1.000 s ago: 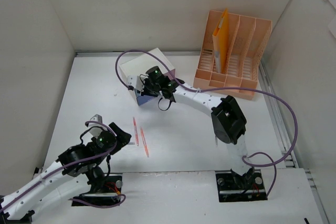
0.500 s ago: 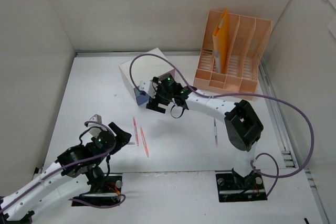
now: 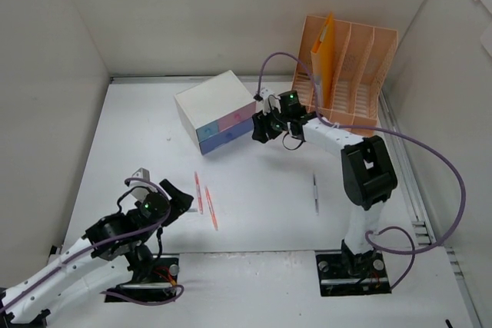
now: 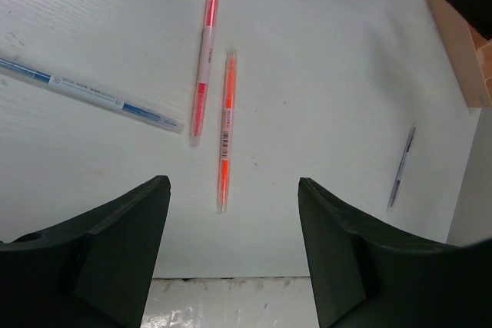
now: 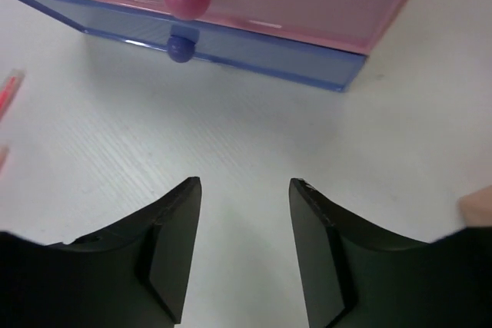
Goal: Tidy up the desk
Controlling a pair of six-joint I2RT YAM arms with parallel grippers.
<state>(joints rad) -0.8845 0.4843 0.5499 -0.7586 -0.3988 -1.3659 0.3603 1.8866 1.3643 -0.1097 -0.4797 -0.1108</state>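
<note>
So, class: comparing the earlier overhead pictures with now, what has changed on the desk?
The right tool drew back from the front of the drawer box and swung right toward the peach file rack, holding nothing. The box did not move. The left tool, open, and the two orange pens stayed put.

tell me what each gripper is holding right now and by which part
Nothing is held. The left gripper stands open over the desk, the right gripper open near the drawer box.

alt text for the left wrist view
Two orange pens lie side by side on the white desk, beyond the open, empty left gripper. A blue pen lies left of them, a thin dark pen right.
</note>
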